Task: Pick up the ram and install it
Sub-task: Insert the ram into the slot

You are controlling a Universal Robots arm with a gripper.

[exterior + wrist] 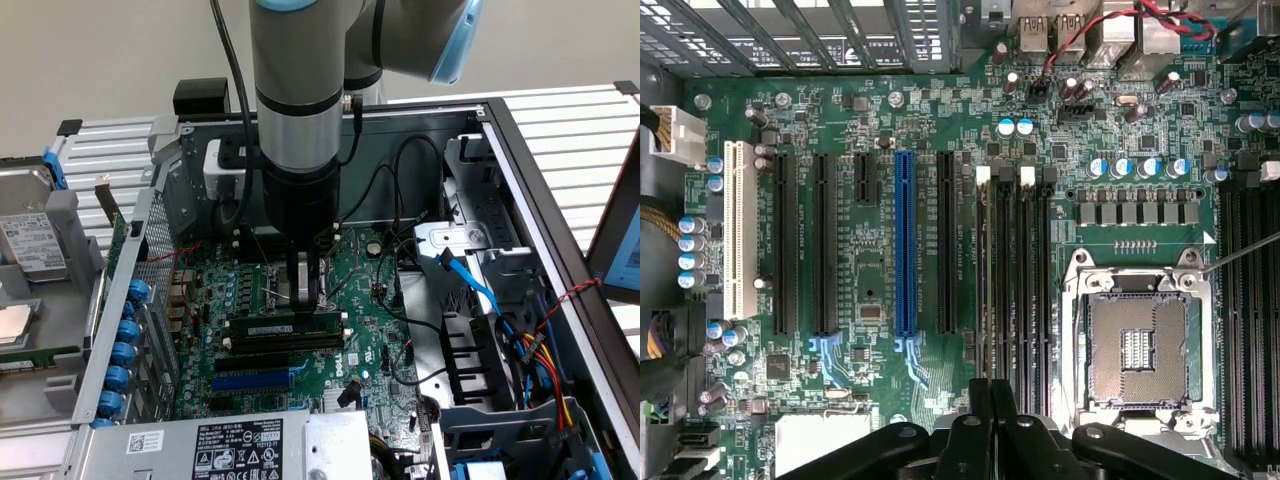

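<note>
Ram (285,327): the mid part of its upper edge sits right under the jaws, so can't tell if they touch it, pinch it or hang just clear. Also can't tell if it's fully seated. In the wrist view it's hard to tell from the slots running out ahead of the jaws.

Long axis runs crosswise beneath the jaws, parallel to the black memory slots (285,345) just beside it. It stands on edge, with one end out to each side of the jaws.

Look: long, narrow, dark green, w/ a small white label on the half toward the exterior view's left.

Jaws are narrow, fingers (978,430) nearly together.

Blue expansion slot (255,379) lies past the black slots, farther from the jaws. CPU socket (1137,345) is near the jaws. All of this sits on the motherboard (370,300) inside the open PC case (520,170). The arm (295,100) hides part of the case's far wall.
</note>
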